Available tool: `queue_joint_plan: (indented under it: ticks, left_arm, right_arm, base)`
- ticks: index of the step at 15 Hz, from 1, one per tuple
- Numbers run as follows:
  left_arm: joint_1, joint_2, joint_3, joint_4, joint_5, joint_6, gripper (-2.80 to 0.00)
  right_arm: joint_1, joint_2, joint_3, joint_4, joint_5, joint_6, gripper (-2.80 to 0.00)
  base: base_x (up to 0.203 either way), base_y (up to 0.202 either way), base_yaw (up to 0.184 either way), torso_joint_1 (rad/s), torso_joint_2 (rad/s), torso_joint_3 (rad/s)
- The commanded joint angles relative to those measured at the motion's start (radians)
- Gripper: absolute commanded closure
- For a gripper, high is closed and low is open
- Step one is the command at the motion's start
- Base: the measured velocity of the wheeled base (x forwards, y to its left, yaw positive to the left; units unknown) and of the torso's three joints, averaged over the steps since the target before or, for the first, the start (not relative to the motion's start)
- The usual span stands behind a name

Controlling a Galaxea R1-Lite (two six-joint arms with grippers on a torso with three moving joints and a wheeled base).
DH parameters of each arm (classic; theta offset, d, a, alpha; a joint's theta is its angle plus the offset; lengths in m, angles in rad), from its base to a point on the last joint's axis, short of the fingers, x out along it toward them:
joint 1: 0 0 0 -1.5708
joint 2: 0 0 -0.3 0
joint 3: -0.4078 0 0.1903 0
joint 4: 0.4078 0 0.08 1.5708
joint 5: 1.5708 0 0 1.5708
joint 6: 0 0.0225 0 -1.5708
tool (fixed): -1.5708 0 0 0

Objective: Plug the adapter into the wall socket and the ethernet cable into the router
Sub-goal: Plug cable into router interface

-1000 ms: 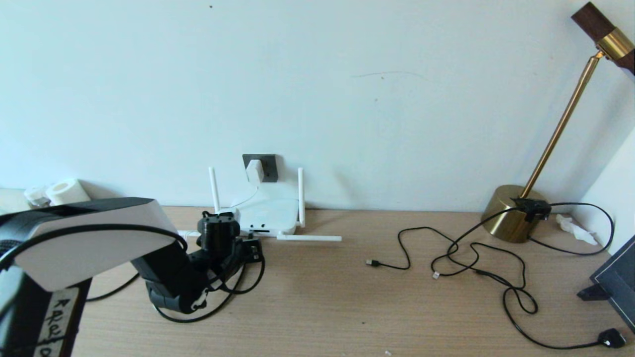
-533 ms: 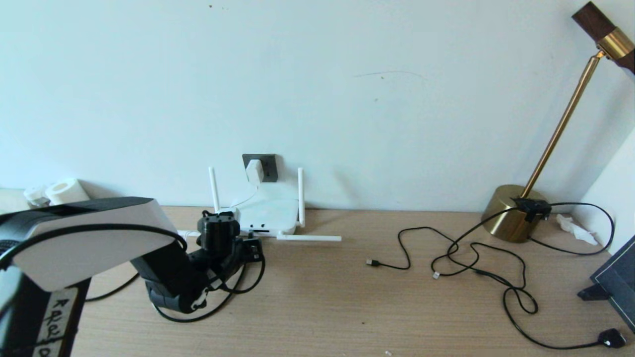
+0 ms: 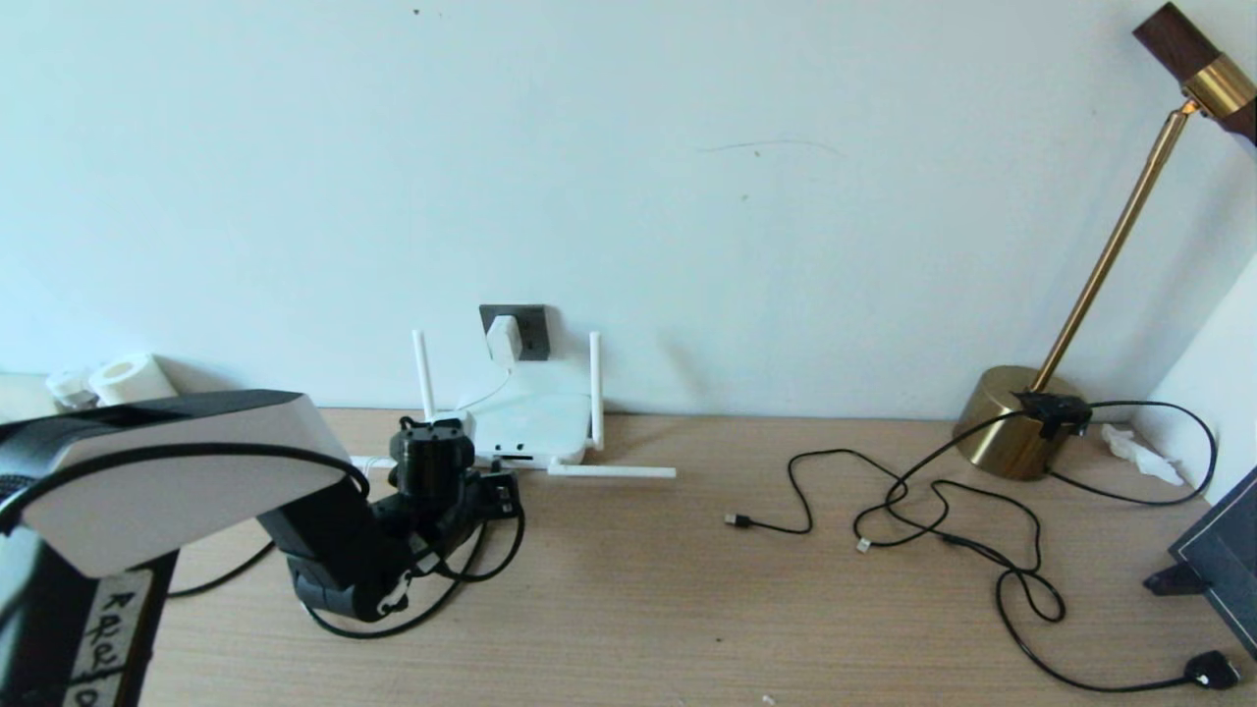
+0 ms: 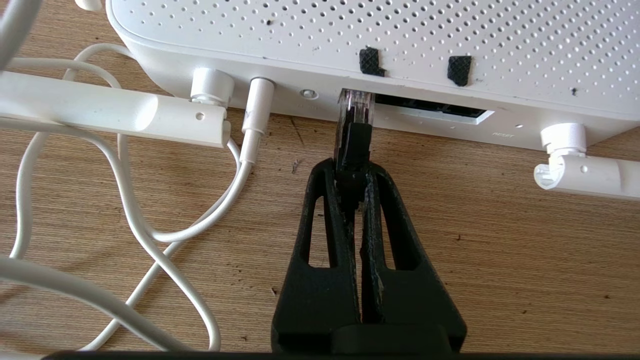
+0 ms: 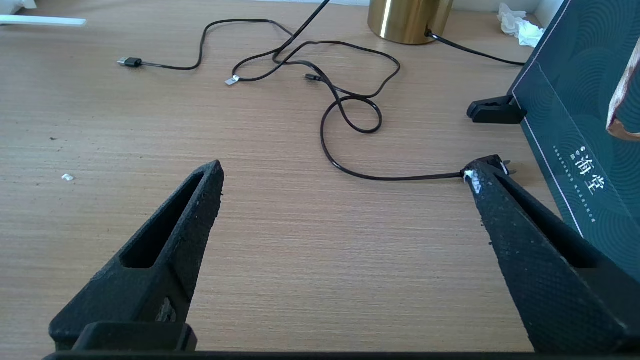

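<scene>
White cord crowds left pincer; antennas flank it, seemingly.

Smooth white plastic router with tiny holes, on a matt wooden table, near a shiny gold metal lamp.

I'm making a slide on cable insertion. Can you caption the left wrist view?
Left gripper, shut on the ethernet cable, holds its connector at the router port.
</scene>
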Motion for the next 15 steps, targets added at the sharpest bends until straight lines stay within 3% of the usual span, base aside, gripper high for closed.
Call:
queue_joint_plan:
  ticks: [1,15]
  left_arm:
    - [0.0,-0.01,0.0,-0.004,0.002,-0.001,0.0]
    - [-0.002,-0.006,0.003,-0.004,0.013,-0.003,0.0]
  right_arm:
    - [0.0,0.0,0.0,0.001,0.0,0.0,-2.8]
    - [0.0,0.0,0.0,0.002,0.0,0.0,-2.8]
  base:
    - [0.0,0.0,0.0,0.0,0.0,0.0]
    - [0.0,0.0,0.0,0.0,0.0,0.0]
